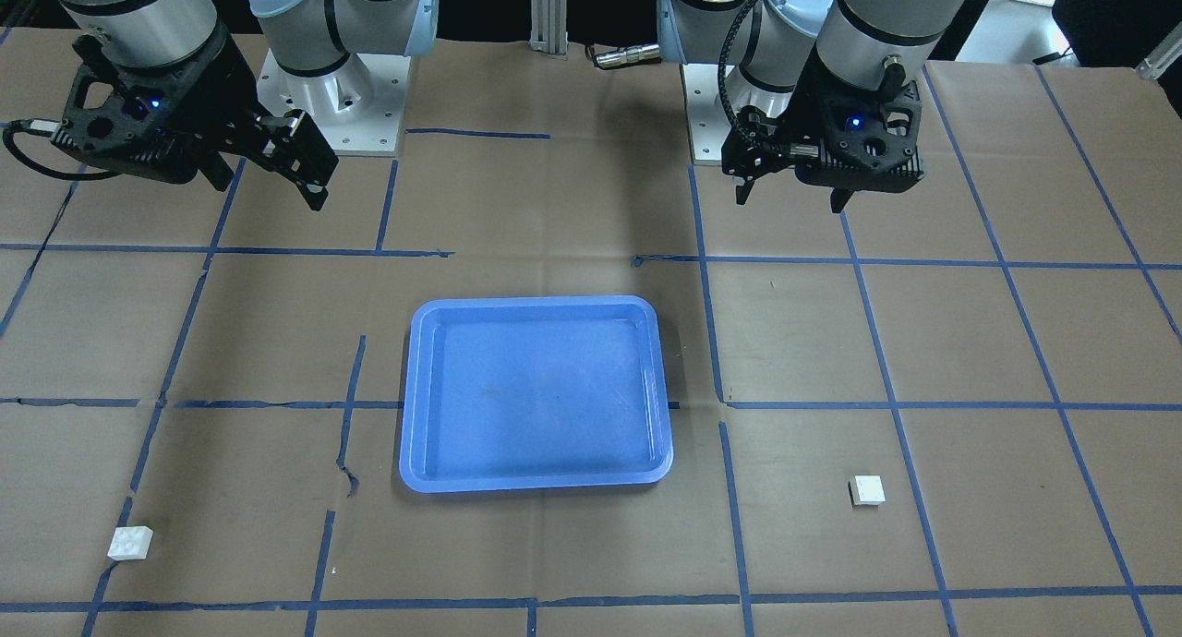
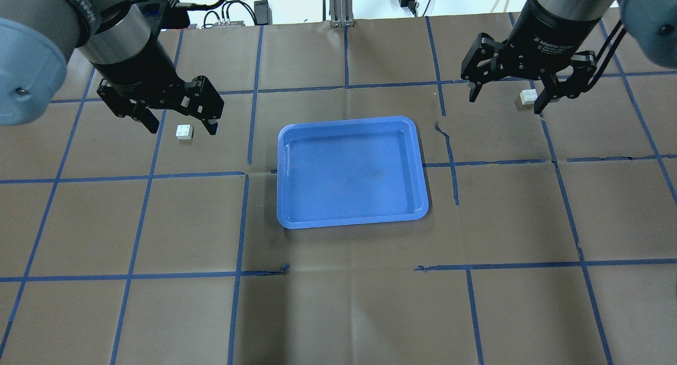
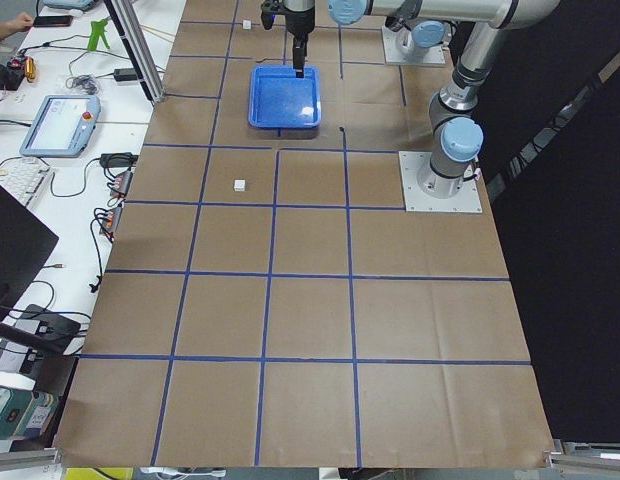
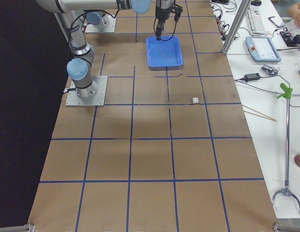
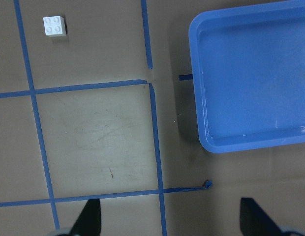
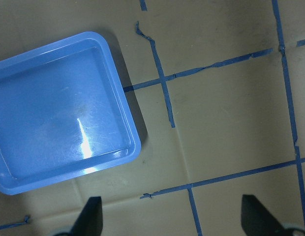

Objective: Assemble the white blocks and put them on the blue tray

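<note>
Brown-papered table (image 1: 572, 203), ruled into big squares by lines of blue tape (image 1: 859, 261). Torn and lifted in a few spots along that tape. Ends in a dark drop on the robot's side. Borders a white bench (image 3: 20, 165) on the operators' side, strewn with cables, a teach pendant (image 3: 58, 122) and a slanted aluminium post (image 3: 130, 45).

Two silver base plates (image 1: 332, 92), bolted to the table at the robot's edge. Two arms, two grippers, one tray, two blocks.

One blue tray (image 1: 536, 392). Lies flat near the middle of the table, long side across, bare floor scuffed and catching glare.

Two white blocks, both on the paper, studs up, not joined. Left block (image 1: 866, 490): on the robot's left, about level with the tray's operator-side rim, well apart from the tray. Right block (image 1: 129, 543): on the robot's right, a little further toward the operators, also well apart from the tray and far from its twin.

Left gripper (image 1: 791, 198): raised above the table, fingers spread wide, grasping nothing. Right gripper (image 1: 270, 189): likewise raised, fingers spread, grasping nothing. Neither touching a block or the tray.
</note>
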Controlling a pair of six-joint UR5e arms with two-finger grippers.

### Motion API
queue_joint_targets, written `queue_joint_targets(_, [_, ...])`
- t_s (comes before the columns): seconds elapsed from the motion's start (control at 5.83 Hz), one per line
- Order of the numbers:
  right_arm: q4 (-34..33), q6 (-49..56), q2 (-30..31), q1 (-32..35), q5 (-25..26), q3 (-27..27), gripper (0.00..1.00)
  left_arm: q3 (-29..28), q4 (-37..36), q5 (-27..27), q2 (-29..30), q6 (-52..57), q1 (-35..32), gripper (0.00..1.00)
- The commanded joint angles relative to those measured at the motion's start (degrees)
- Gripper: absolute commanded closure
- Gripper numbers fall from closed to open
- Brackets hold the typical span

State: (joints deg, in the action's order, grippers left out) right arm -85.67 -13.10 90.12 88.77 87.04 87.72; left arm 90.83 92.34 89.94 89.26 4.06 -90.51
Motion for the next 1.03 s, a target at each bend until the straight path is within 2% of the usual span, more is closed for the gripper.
queue_joint_targets(0.0, [-0.02, 0.18, 0.06, 0.00, 0.06, 0.17, 0.00, 0.13, 0.03, 0.50, 0.56, 0.68, 0.42, 0.02])
queue_joint_targets(0.17, [-0.11, 0.96, -0.03, 0.00, 0.06, 0.17, 0.00, 0.13, -0.58, 0.33, 2.05, 2.69, 3.55, 0.02])
queue_joint_targets(0.34, [-0.20, 3.32, -0.03, 0.00, 0.41, 0.25, 0.00, 0.05, -2.58, -0.02, 6.06, 6.62, 9.24, 0.02])
queue_joint_targets(0.86, [-5.46, 26.62, -2.29, -0.79, 0.06, 0.61, 0.00, 0.22, -15.40, 0.59, 18.71, 16.82, 14.56, 0.03])
